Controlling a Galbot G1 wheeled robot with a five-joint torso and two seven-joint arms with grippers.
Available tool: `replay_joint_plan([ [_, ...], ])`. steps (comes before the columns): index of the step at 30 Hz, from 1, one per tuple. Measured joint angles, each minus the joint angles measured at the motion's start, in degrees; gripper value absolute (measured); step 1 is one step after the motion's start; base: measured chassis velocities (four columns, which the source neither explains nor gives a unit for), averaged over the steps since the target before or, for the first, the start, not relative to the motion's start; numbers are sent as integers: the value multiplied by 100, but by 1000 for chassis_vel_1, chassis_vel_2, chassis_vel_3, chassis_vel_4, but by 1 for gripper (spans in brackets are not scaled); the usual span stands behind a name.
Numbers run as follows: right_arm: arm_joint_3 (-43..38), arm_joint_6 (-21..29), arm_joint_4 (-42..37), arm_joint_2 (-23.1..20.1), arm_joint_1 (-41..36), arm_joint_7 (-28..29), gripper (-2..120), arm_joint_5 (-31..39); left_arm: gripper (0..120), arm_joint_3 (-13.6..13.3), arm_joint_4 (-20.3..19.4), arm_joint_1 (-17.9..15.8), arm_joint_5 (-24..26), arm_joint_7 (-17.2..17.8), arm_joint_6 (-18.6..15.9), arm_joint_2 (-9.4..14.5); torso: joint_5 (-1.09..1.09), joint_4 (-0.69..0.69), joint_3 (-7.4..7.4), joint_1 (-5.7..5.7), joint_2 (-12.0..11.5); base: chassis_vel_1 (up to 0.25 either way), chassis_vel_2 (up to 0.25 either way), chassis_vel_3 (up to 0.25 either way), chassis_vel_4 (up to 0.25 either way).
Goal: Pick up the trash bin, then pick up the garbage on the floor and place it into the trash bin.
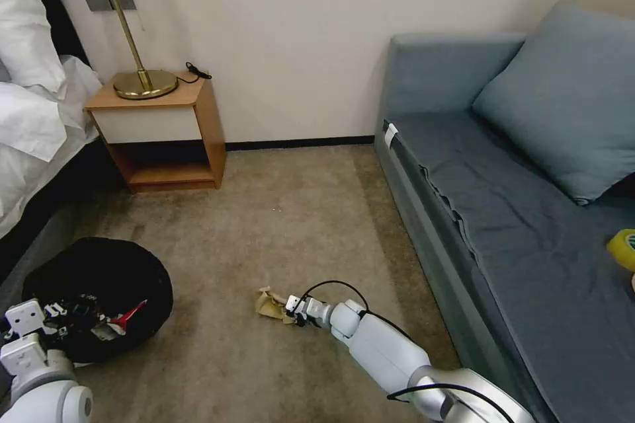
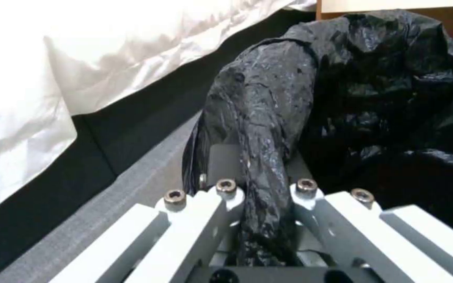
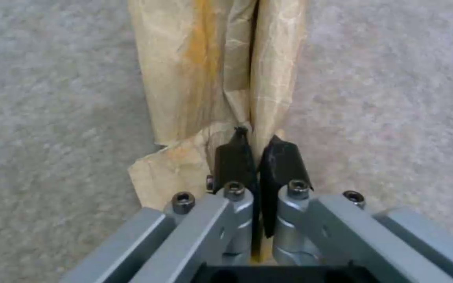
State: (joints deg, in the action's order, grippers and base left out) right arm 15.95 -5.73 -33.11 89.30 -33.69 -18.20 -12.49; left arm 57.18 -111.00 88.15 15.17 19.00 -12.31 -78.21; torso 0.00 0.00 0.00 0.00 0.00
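Pinching a fold of the tan crumpled paper bag on the beige carpet, right gripper holds something light and crushable; left gripper clamps the black-lined round bin's bag-covered rim

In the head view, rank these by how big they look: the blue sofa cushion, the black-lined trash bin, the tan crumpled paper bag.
Largest to smallest:
1. Blue-grey fabric sofa cushion
2. Round trash bin lined with black plastic
3. Tan crumpled paper bag
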Motion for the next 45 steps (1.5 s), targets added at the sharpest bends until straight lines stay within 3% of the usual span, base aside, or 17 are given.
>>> replay_joint_plan([
  [11, -647, -8, -432, -79, 214, 89, 0, 147, 3, 1, -122, 75, 52, -2, 0, 20, -1, -1, 0, 0, 0, 0, 0, 0, 0],
  [15, -717, 132, -1344, -186, 396, 126, 0, 668, 3, -54, -244, 124, 101, -11, -15, 9, -1, -1, 0, 0, 0, 0, 0, 0, 0],
  [19, -240, 508, -2744, -160, 470, 293, 0, 1562, 3, -183, -247, 101, 38, -13, -26, -40, -1, 1, 0, 0, 0, 0, 0, 0, 0],
  [26, 253, 753, -3749, 40, 446, 594, 0, 2330, 3, -298, -359, 83, 33, -55, -73, -36, -1, 2, 0, 0, 0, 0, 0, 0, 0],
  [28, 576, 621, -4111, 103, 364, 879, 0, 2795, 3, -352, -396, 21, 32, -59, -119, -35, -1, 1, 0, 0, 0, 0, 0, 0, 0],
  [33, 1010, 400, -4448, 163, 77, 1014, 0, 3236, 3, -479, -432, -51, 23, -67, -176, -81, -1, 0, -1, 0, 0, 0, 0, 0, 0],
  [38, 1178, 273, -4398, 251, -107, 1018, 0, 3212, 3, -556, -431, -79, 17, -70, -181, -143, -1, 0, -1, 0, 0, 0, 0, 0, 0],
  [45, 1094, -140, -3525, 291, -307, 1101, 0, 2649, 3, -689, -488, -17, 22, -79, -156, -284, 1, 1, -1, -1, 0, 0, 0, 0, 0],
])
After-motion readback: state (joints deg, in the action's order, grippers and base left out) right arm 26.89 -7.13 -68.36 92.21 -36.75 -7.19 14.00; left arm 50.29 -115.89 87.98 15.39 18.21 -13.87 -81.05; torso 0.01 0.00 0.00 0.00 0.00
